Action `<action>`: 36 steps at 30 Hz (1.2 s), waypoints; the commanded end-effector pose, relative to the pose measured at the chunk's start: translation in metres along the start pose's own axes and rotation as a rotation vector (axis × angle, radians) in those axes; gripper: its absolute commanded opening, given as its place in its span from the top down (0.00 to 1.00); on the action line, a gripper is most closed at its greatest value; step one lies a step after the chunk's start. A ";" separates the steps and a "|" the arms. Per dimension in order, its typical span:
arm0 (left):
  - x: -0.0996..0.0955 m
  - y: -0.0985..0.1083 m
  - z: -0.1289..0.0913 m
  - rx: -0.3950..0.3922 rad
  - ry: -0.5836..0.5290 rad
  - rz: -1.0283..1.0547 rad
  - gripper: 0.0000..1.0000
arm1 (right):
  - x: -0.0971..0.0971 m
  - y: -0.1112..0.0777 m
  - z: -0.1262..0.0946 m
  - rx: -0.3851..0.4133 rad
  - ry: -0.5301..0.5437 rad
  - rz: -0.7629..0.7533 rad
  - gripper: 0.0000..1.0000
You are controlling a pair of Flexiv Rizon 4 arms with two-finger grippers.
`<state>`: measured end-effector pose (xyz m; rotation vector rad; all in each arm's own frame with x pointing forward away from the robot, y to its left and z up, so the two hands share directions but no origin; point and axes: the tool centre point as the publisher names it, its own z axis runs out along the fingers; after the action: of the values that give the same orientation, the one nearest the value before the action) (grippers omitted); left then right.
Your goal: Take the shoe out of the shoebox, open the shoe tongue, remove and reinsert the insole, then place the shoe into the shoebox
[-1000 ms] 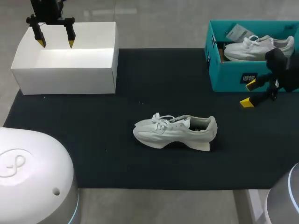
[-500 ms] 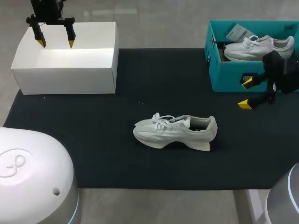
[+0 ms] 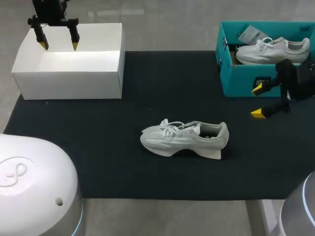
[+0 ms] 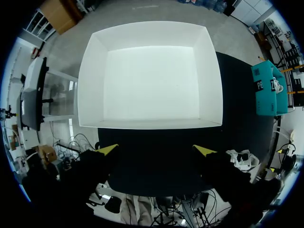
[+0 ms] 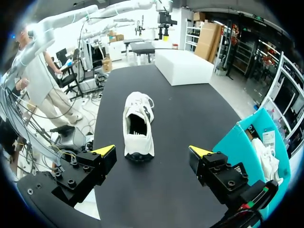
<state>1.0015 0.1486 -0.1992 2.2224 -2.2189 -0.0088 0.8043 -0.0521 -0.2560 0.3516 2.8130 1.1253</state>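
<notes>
The white shoe [image 3: 184, 138] lies in the middle of the dark mat [image 3: 98, 147], toe left, well apart from both grippers. The right gripper [image 3: 257, 101], jaws wide, hangs to the shoe's right, just near of the teal shoebox [image 3: 241, 82], which holds a second shoe [image 3: 270, 49]. The left gripper [image 3: 59, 45], jaws wide too, hovers over the white box [image 3: 69, 73] at far left

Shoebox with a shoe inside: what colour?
Teal. The shoebox shows best in the head view.
</notes>
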 end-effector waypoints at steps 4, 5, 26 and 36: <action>-0.001 0.001 0.001 0.002 0.002 0.001 0.00 | -0.001 0.000 0.001 0.002 0.000 -0.001 0.00; -0.001 0.001 0.001 0.002 0.002 0.001 0.00 | -0.003 -0.004 0.005 -0.019 -0.035 -0.044 0.00; -0.001 0.001 0.001 0.002 0.002 0.001 0.00 | -0.005 -0.063 0.085 -0.004 0.033 -0.024 0.00; -0.001 0.001 0.001 0.002 0.002 0.001 0.00 | 0.014 -0.062 0.122 -0.100 0.017 -0.024 0.00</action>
<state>1.0015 0.1486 -0.1992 2.2224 -2.2189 -0.0089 0.8027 -0.0189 -0.3789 0.2951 2.7764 1.2570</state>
